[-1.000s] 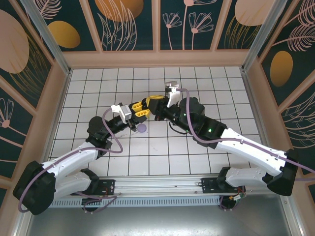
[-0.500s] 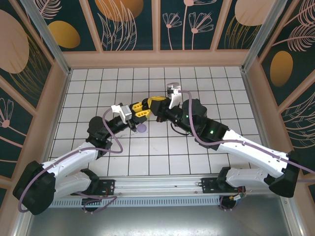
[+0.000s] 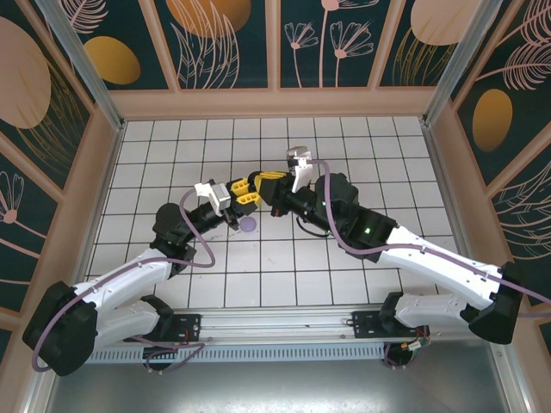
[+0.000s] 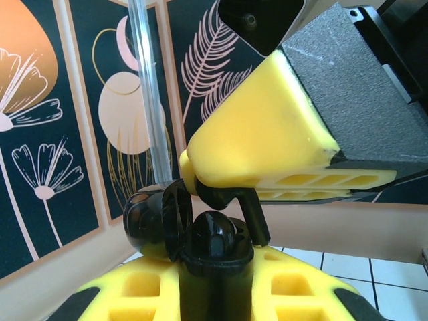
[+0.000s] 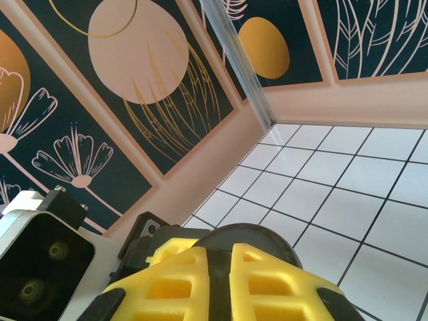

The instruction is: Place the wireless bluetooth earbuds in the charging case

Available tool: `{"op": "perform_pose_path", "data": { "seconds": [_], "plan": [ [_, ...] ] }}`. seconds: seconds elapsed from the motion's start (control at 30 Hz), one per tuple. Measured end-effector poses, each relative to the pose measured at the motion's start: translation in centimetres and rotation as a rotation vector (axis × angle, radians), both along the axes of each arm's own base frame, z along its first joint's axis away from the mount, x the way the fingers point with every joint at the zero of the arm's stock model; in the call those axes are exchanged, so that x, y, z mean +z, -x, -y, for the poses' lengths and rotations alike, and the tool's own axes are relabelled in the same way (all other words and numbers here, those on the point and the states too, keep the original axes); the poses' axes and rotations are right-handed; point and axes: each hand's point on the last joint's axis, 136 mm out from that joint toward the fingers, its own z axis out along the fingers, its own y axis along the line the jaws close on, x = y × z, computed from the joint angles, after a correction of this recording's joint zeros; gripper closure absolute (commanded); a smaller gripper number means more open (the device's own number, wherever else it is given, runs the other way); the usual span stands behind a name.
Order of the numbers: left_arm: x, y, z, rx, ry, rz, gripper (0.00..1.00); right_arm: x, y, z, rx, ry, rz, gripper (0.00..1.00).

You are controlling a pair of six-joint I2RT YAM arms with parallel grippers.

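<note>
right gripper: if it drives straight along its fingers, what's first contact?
The open black charging case clamped in the left gripper. The right gripper points at it tip to tip, and the black earbud it pinches looks to be at the case's mouth; exact gap is hard to judge.

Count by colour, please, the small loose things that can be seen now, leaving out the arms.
Black: 2, an open charging case and an earbud at its mouth
Light purple: 1, a small round item
Total: 3
</note>
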Motion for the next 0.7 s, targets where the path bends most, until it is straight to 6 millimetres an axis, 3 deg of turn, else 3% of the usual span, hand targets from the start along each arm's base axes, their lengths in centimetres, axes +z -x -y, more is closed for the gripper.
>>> {"op": "perform_pose_path", "data": {
  "seconds": [0.3, 0.7],
  "plan": [
    [0.0, 0.0, 0.0, 0.001, 0.001, 0.0, 1.0, 0.2, 0.0, 0.2, -0.006, -0.005, 0.002, 0.9],
    [0.5, 0.2, -0.1, -0.003, 0.014, 0.022, 1.0, 2.2, 0.6, 1.3, -0.004, -0.052, 0.025, 0.9]
  ]
}}
